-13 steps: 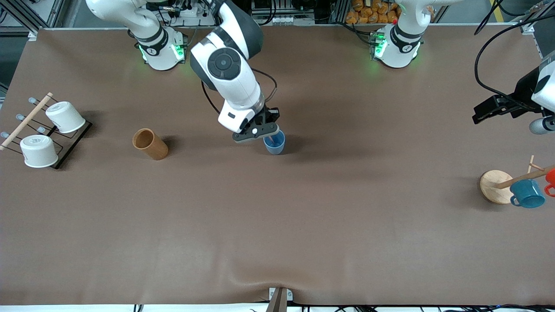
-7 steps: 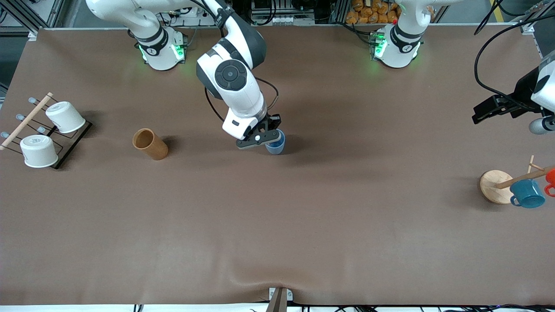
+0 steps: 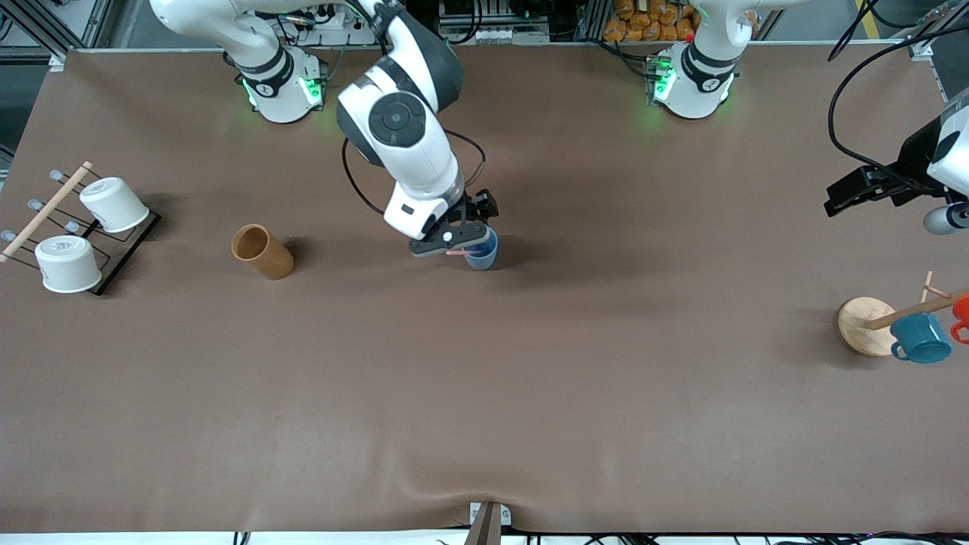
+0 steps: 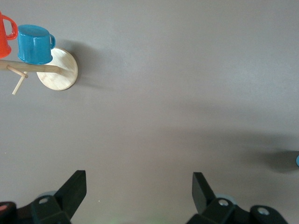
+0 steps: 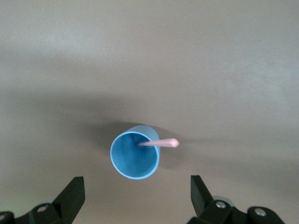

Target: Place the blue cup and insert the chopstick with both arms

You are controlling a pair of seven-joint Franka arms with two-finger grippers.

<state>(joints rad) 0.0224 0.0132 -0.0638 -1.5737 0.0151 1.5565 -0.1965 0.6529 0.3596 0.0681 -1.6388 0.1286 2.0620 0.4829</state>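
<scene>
The blue cup point(image 3: 482, 254) point(image 5: 134, 156) stands upright in the middle of the table. The pale-pink chopstick point(image 5: 159, 143) point(image 3: 456, 253) rests in it, its lower end inside and its upper end leaning out over the rim. My right gripper point(image 5: 136, 183) point(image 3: 463, 233) hovers right above the cup, open, with nothing between its fingers. My left gripper point(image 4: 138, 176) waits open and empty over bare table at the left arm's end, near the mug stand.
A brown cylindrical cup point(image 3: 262, 252) stands toward the right arm's end. Farther that way are a rack with two white cups point(image 3: 113, 204) and a wooden rod point(image 3: 45, 212). A wooden mug stand point(image 3: 861, 327) point(image 4: 58, 71) carries a teal mug point(image 3: 920, 338) and a red mug point(image 3: 961, 310).
My right gripper has opened and let go of the chopstick, which now leans in the blue cup. The hand has lifted slightly. The left arm has not moved.
</scene>
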